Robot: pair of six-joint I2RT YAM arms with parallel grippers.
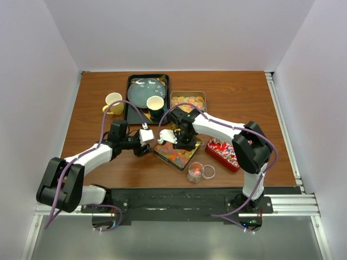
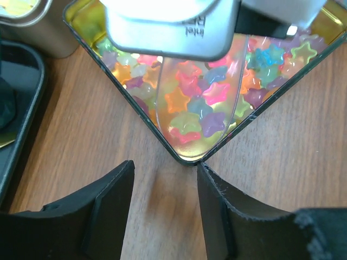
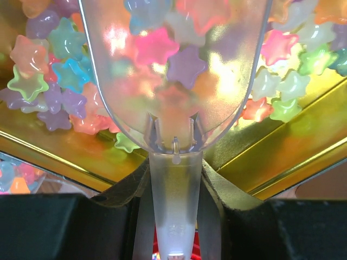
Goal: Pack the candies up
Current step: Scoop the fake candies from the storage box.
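Observation:
The candies (image 3: 184, 65) are translucent pastel stars, filling a shallow gold tin (image 1: 176, 154) at the table's middle. My right gripper (image 3: 173, 176) is shut on the handle of a clear plastic scoop (image 3: 173, 206). The scoop's bowl lies down among the stars with several inside it. In the left wrist view the scoop (image 2: 195, 108) reaches toward the tin's near corner (image 2: 187, 160). My left gripper (image 2: 165, 179) is open above the wood just short of that corner, whose edge is close to the right fingertip (image 2: 209, 176). Nothing is between the fingers. From above, the left gripper (image 1: 146, 146) is at the tin's left corner and the right gripper (image 1: 183, 143) is over the tin.
A small clear jar (image 1: 195, 172) holding some candies stands near the front, its lid (image 1: 209, 171) beside it. A red tin (image 1: 223, 153) of striped sweets lies to the right, another candy tin (image 1: 188, 101) behind. A dark tray (image 1: 130, 108) with plate, a cup (image 1: 155, 104) and a yellow mug (image 1: 113, 102) sit back left.

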